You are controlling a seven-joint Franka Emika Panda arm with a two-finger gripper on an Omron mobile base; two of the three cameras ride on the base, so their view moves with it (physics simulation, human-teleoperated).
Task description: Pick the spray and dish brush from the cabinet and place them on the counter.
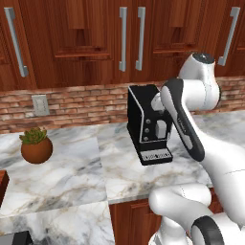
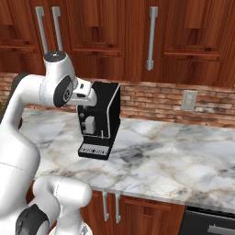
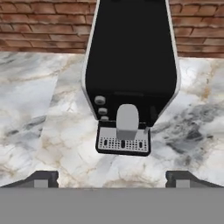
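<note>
We see the cabinet [image 1: 95, 43] doors all closed above the brick wall, so whatever sits inside is hidden from us. The counter [image 1: 67, 167] below carries a black coffee machine [image 1: 149, 124], its right side covered by the arm in the left base view, and a potted plant [image 1: 36, 146] well to its left. Gripper [image 3: 112, 179] hangs over the counter facing the machine, fingers spread wide, holding nothing

A rendered home kitchen is shown. This is indicated by the reddish-brown wall cabinet [image 1: 86, 43] with bar handles, the brick backsplash [image 2: 151, 103], the veined marble counter [image 2: 160, 160] over wooden base units, a black coffee machine [image 1: 146, 124] and a potted plant [image 1: 36, 146].
</note>
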